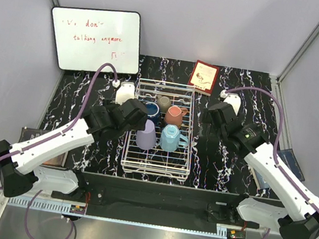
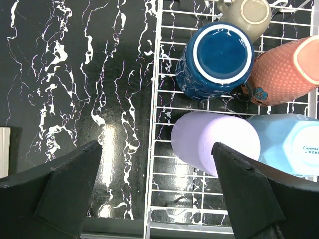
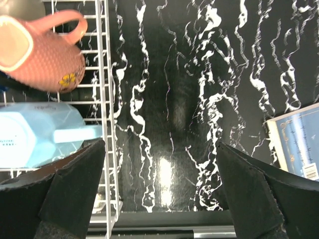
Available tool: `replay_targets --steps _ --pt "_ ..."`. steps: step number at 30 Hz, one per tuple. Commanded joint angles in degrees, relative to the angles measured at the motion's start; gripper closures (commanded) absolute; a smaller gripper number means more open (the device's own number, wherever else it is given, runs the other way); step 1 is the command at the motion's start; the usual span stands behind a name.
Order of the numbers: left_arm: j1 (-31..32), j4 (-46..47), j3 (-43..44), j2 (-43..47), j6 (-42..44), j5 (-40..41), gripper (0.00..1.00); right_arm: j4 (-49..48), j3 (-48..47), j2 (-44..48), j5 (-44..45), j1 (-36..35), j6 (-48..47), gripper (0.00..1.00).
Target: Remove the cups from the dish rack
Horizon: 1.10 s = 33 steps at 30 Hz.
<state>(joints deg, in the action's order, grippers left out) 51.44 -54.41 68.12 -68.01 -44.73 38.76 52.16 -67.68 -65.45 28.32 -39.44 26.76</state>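
**A:** Jaws first. The left gripper (image 2: pixel 155 150) is spread wide and holds nothing. The right gripper (image 3: pixel 160 148) is the same, parted and empty.

**B:** What sits between the left one's fingers?

**A:** The near-side rim of the dish rack (image 2: pixel 158 74) runs up through the gap. The lavender tumbler (image 2: pixel 214 142) lies just inside the rack-side finger, apparently mouth-down. Beyond that finger is the light blue mug (image 2: pixel 286 144). Ahead of the jaws stand the dark blue cup (image 2: pixel 219 57), the salmon mug (image 2: pixel 284 69) and, farthest, the grey-beige mug (image 2: pixel 249 15).

**B:** And the right one?

**A:** Mostly bare black marble table (image 3: pixel 199 99) lies between its fingers. The rack's other rim passes just inside the rack-side finger, and the light blue mug's handle pokes out towards it.

**B:** So all five cups are in the rack?

**A:** Yes. I'd call this the approach to the first pick, with nothing unloaded yet.

**B:** Next move?

**A:** Probably the salmon or the grey-beige mug goes to the right arm. The jaws need to shift into the rack until both fingers straddle the cup, then drop and close. The outer finger must clear the rim wire, and the inner one must slip between the tumbler and the blue mug, which look to be touching or nearly so.
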Motion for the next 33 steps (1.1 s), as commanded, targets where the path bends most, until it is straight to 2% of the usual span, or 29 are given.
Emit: replay_targets --steps 1,6,10,17,26,33 --pt "-0.20 1.94 0.44 0.24 0.52 -0.62 0.01 -2.32 0.18 1.47 -2.91 -0.20 -0.74 0.00" --pt "-0.29 1.94 0.09 0.51 -0.27 -0.18 0.01 -4.26 -1.13 1.56 -2.05 -2.65 -3.38 0.00" --pt "-0.29 1.94 0.78 0.33 0.43 0.35 0.01 -3.56 -7.18 -2.30 0.95 -7.49 -4.70 0.00" --pt "-0.29 1.94 0.97 1.91 0.26 1.67 0.01 -4.79 -13.35 -9.42 -6.51 -8.98 -4.70 0.00" --pt "-0.29 3.26 -2.55 7.10 1.49 2.46 0.01 -7.69 -13.53 -16.72 -11.44 -11.98 -3.83 0.00" --pt "-0.29 3.17 -4.57 8.59 1.14 1.93 0.01 -10.41 -9.49 -18.22 -14.52 -13.56 -1.89 0.01"
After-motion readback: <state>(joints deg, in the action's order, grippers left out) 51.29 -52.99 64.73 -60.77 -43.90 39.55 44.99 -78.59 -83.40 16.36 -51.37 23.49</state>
